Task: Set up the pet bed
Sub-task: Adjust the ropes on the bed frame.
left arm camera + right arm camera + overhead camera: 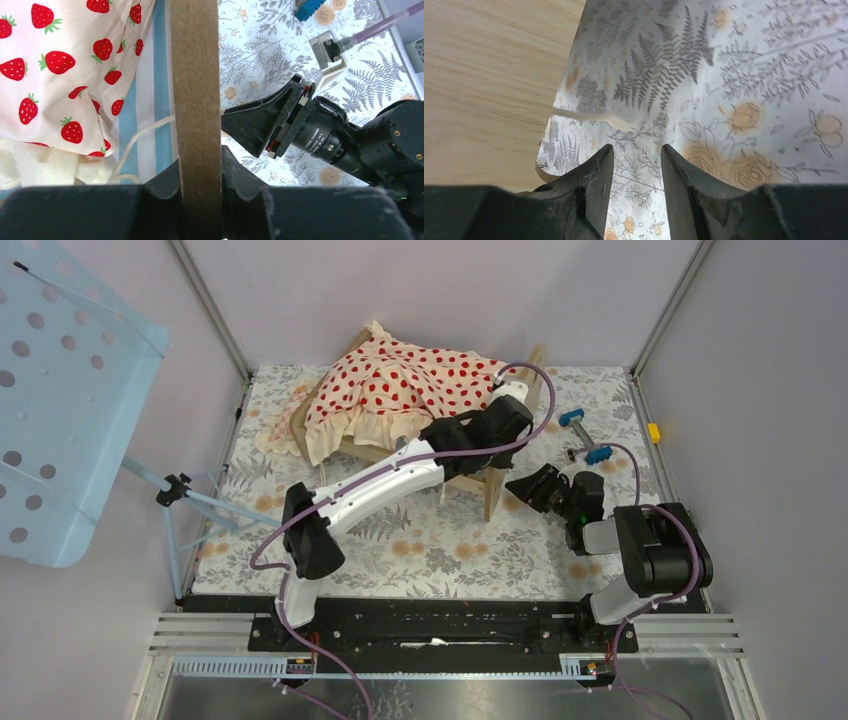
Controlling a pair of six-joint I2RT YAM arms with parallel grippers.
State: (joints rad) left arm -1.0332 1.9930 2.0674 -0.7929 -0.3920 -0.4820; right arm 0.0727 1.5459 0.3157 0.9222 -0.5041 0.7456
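Where overhead hides, wrist shows — pet bed point(195, 75) clamped

Left arm stretched forward, left pincer point(200, 167) clamped on the pet bed point(195, 75); right pincer point(636, 152) low, parted, apparently empty.

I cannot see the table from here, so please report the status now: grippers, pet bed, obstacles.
Left gripper shut on end board of pet bed. Right gripper open, empty, beside that board. Strawberry blanket heaped on the bed.
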